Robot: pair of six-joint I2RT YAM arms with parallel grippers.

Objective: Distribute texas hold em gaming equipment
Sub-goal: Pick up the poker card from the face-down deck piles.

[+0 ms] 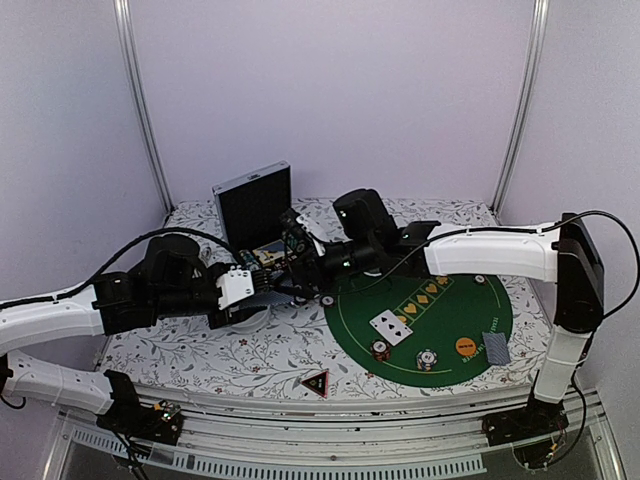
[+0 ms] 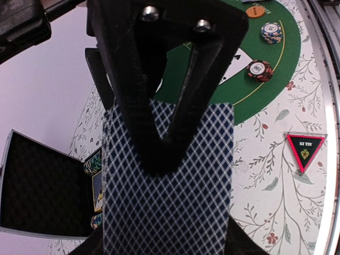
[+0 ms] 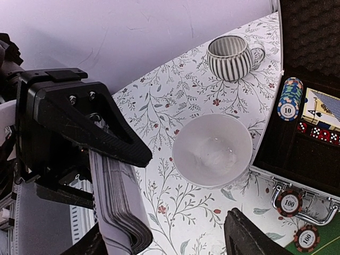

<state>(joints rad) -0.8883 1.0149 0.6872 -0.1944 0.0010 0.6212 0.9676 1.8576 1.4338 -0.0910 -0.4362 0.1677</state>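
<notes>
Chips (image 1: pixel 380 349) on your mat (image 1: pixel 450 310) number more than two, plus one orange disc (image 1: pixel 465 345); one triangle (image 1: pixel 316 383) lies off it. Left jaws clamp the deck (image 2: pixel 186 212); right jaws gape empty.

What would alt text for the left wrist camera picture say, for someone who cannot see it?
The left gripper, black and two-fingered, clamps a deck of cards with blue diamond-patterned backs, filling the view. Beyond lie a green felt mat with two poker chips, a black red-edged triangle on the flowered tablecloth, and an open black case at left.
</notes>
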